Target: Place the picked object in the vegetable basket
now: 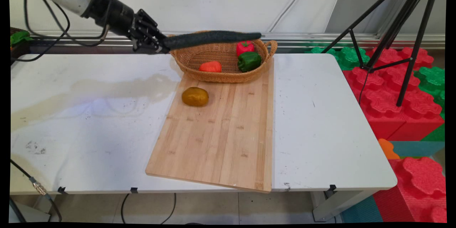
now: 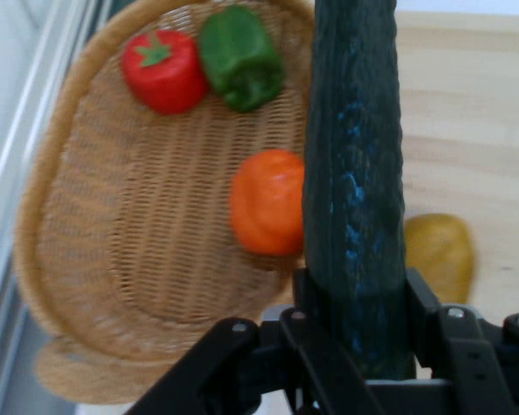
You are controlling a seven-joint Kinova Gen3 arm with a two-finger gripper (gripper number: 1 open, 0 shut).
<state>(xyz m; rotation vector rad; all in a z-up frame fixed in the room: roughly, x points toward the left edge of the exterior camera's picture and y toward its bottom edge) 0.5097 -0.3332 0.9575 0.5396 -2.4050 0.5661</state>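
Gripper point(image 1: 162, 47) is clamped on one end of a long dark-green cucumber point(image 1: 213, 38). In the hand view both fingers point(image 2: 307, 298) press the sides of the cucumber point(image 2: 355, 181), nearly closed around it, no gap showing.

Cucumber is in the air, held roughly level over the wicker basket point(image 1: 199, 74). Long axis runs left-right in the main view, free tip pointing right and reaching about to the far handle point(image 1: 272, 46); it bows slightly upward mid-length. It spans the basket lengthwise, above the rim. I can't tell the exact clearance over the rim from these angles.

In the basket: tomato point(image 1: 245, 47), green pepper point(image 1: 249, 61), and an orange vegetable point(image 1: 210, 66), probably a pepper. A brown potato point(image 1: 195, 96) sits outside on the cutting board point(image 1: 221, 139), near the basket's front rim. The basket rests on the board's far end, on the table point(image 1: 89, 121).

Risks:
- End grip with a long overhang gives a big lever arm; the cucumber could pivot or slip in the fingers.
- It's about as long as the basket, so lowered flat it may bridge the rim or catch the handle.
- Lowered, it may land on the tomato and green pepper at the right end and roll off.
- A nudged rim could shift the basket on the board.
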